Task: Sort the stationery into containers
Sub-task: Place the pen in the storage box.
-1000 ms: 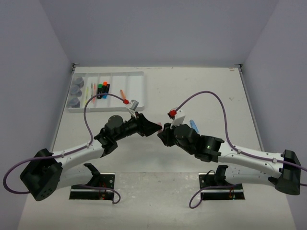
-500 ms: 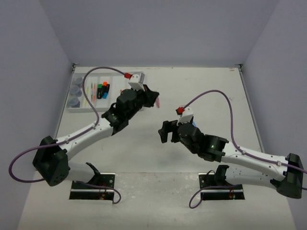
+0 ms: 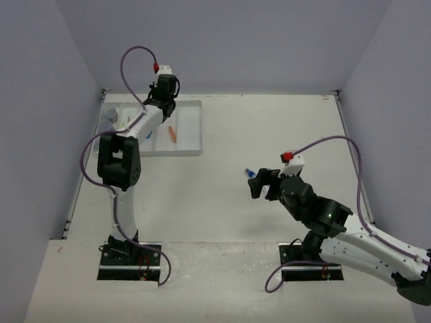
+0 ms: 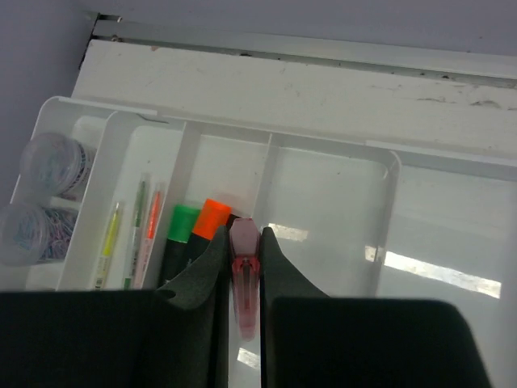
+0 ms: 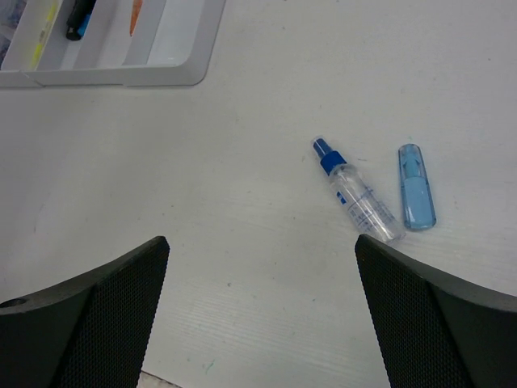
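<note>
Pink eraser (image 4: pixel 244 283): you have it pinched in your left hand (image 4: pixel 244 246). Its long axis runs across the fingertips. It hangs above the tray (image 4: pixel 388 218) and is not yet down in it.
Spot over the tray: it sits close beside the cap of the orange highlighter (image 4: pixel 210 222), roughly above the divider between that compartment and the one next to it. Which of the two it would drop into I cannot tell.
Left hand: the fingers are pressed in on the eraser's two flat sides, and the gap between them is no wider than the eraser.
Handling, pink eraser: it is probably light, a little soft and grippy against the pads, and unlikely to break. It may cling to one finger as you let go, or bounce off a divider.
Right hand (image 5: pixel 260 242): spread wide and holding nothing, it hovers over the table (image 5: pixel 202 162) well apart from the tray.
Glue bottle (image 5: pixel 359 198): it lies on its side, right of the tray and nearer the arms. It looks hard, smooth and round, so it is likely to roll. Take it across the middle of the clear body, not by the blue cap.
Blue eraser (image 5: pixel 416 187): it lies just beside the bottle on the side away from the tray, not touching it. It is flat and low, so close on its narrow width.
Tray contents: pots (image 4: pixel 52 162) in the end compartment, then pens (image 4: pixel 133 234), then the green highlighter (image 4: pixel 182 230) with the orange one.
</note>
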Action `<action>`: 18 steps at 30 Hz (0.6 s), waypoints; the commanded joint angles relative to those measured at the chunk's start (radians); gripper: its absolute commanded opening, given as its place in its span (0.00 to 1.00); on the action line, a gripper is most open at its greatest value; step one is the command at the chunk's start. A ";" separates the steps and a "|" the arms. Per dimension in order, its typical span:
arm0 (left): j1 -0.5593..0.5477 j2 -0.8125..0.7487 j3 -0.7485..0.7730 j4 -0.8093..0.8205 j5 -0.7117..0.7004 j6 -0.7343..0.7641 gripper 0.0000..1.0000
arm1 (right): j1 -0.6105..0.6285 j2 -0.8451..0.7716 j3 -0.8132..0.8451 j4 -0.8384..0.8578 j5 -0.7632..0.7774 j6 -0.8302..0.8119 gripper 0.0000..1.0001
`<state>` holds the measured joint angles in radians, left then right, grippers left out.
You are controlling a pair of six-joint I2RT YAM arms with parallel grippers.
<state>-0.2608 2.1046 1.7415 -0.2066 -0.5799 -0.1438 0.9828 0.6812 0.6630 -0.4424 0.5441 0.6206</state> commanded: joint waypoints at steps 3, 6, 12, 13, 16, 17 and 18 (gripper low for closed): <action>0.006 0.039 0.066 -0.090 0.040 0.056 0.12 | -0.154 0.066 0.032 -0.078 -0.118 -0.021 0.99; 0.008 0.043 0.051 -0.114 0.058 0.027 0.28 | -0.206 0.125 0.057 -0.085 -0.211 -0.041 0.96; 0.009 0.004 0.047 -0.154 0.098 -0.021 0.60 | -0.277 0.195 0.095 -0.085 -0.271 -0.070 0.92; 0.009 -0.004 0.053 -0.166 0.099 -0.029 0.66 | -0.291 0.203 0.101 -0.085 -0.275 -0.074 0.91; 0.008 -0.062 0.046 -0.204 0.121 -0.065 0.75 | -0.377 0.249 0.122 -0.086 -0.287 -0.081 0.88; 0.007 -0.099 0.035 -0.213 0.136 -0.082 0.77 | -0.415 0.270 0.132 -0.085 -0.297 -0.087 0.84; 0.006 -0.134 0.024 -0.222 0.150 -0.098 0.79 | -0.442 0.293 0.143 -0.085 -0.305 -0.095 0.81</action>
<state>-0.2508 2.1330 1.7653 -0.3775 -0.4802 -0.1740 0.6411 0.9136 0.7352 -0.5267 0.2785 0.5591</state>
